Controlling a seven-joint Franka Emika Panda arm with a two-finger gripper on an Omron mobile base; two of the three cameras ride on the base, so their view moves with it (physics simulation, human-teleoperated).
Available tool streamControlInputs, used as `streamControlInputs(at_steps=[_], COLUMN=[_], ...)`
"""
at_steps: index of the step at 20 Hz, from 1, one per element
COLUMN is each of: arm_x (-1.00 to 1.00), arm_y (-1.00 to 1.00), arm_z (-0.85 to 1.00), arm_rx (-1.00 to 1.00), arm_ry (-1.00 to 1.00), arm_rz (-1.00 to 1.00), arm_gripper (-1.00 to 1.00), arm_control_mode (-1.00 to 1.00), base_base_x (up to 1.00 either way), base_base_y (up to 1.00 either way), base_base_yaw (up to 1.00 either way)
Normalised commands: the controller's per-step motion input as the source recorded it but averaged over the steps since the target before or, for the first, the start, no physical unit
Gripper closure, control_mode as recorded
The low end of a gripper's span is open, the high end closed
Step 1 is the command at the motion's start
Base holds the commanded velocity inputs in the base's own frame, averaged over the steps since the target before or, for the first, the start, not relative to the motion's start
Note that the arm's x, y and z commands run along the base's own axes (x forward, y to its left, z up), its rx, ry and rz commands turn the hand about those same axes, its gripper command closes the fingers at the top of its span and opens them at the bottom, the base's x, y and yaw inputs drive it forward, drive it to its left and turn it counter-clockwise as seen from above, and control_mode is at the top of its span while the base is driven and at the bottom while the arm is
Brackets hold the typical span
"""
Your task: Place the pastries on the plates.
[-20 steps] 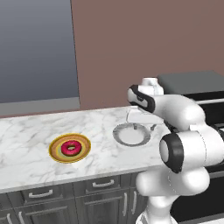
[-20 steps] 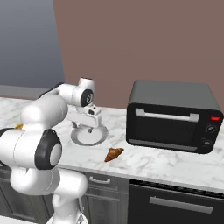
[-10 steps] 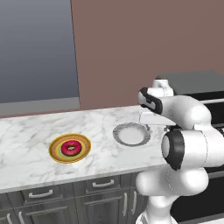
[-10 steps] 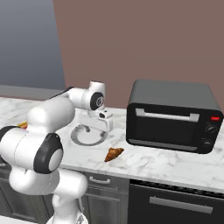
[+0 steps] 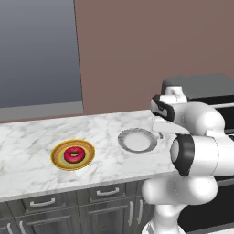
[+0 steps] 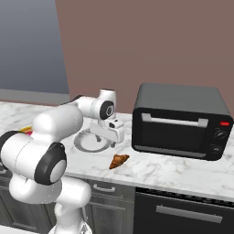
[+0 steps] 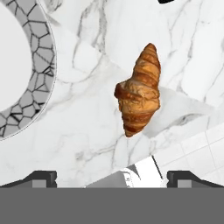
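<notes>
The magenta-frosted donut (image 5: 73,155) lies on the yellow-orange plate (image 5: 58,161) at the left of the counter. To its right stands the grey-white mosaic-rimmed plate (image 5: 137,140) (image 6: 89,141) (image 7: 41,57), with nothing on it. The brown croissant (image 6: 119,160) (image 7: 139,92) rests on the marble beside that plate, toward the counter's front edge. My gripper (image 6: 114,138) (image 5: 157,131) (image 7: 112,177) hangs open above the counter between the grey plate and the croissant. Its fingertips (image 7: 41,177) are spread wide and hold nothing, and the croissant lies a little ahead of them in the hand view.
A black toaster oven (image 6: 180,121) stands on the counter just right of the croissant. The counter's front edge runs close below the croissant, above dark drawers (image 5: 105,192). A brown wall (image 5: 137,50) backs the counter.
The arm has swung right, from above the grey plate to the gap between the plate and the croissant. The gripper stayed open. Plates and pastries have not moved.
</notes>
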Motion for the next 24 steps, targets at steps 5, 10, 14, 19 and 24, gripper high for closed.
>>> streamControlInputs(at_steps=[5, 10, 14, 19, 24], arm_x=[0.0, -0.13, -0.17, -0.08, 0.01], arm_y=[-0.01, -0.21, -0.25, -0.14, 0.0], arm_z=[-0.13, -0.13, -0.16, -0.27, -0.32], arm_rx=[0.0, 0.0, 0.0, 0.0, 0.0], arm_ry=[0.0, 0.0, 0.0, 0.0, -0.01], arm_rz=[-0.09, -0.08, -0.08, -0.07, -0.03], arm_gripper=[-1.0, -1.0, -1.0, -1.0, -1.0], arm_control_mode=[-1.0, -1.0, -1.0, -1.0, -1.0], base_base_x=[0.0, 0.0, 0.0, 0.0, 0.0], base_base_y=[0.0, 0.0, 0.0, 0.0, 0.0], base_base_yaw=[0.0, 0.0, 0.0, 0.0, 0.0])
